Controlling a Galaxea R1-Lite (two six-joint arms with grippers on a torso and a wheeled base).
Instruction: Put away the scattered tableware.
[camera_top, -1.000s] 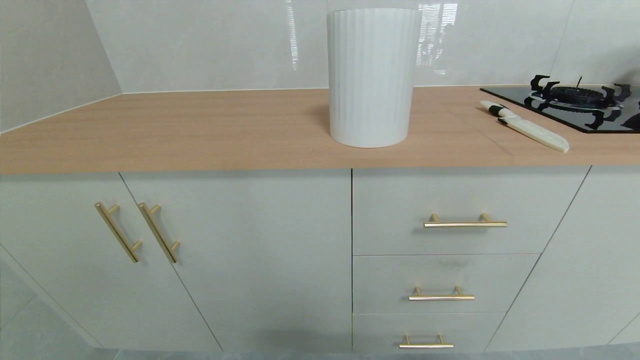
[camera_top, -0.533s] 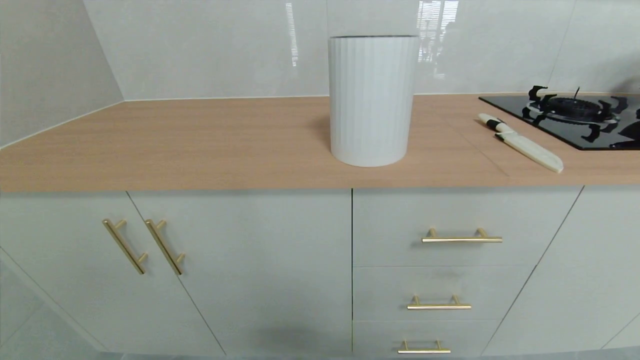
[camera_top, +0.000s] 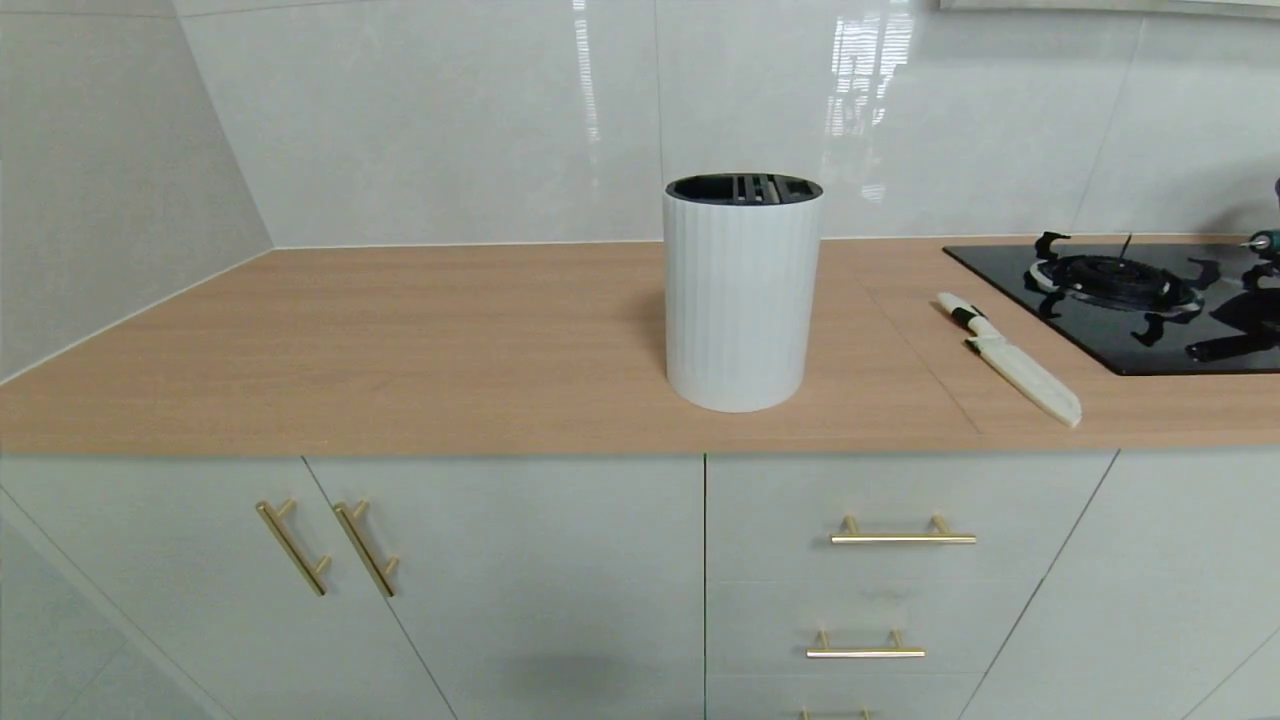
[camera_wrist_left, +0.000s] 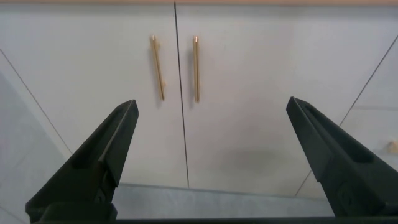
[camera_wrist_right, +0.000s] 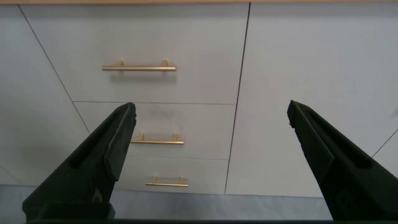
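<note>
Our head view has risen, so the white ribbed cylindrical holder (camera_top: 742, 300) now shows its black slotted top; nothing on the wooden counter (camera_top: 400, 340) moved. The cream-bladed knife (camera_top: 1010, 358) lies to its right, not yet picked up. Both arms sit low before the cabinet fronts, left claw (camera_wrist_left: 211, 107) and right claw (camera_wrist_right: 211, 109) spread wide, empty.

wooden countertop (camera_top: 450, 340) | white ribbed holder (camera_top: 738, 300) upright mid | knife (camera_top: 1010, 362) flat, right | hob (camera_top: 1060, 310) far right
</note>
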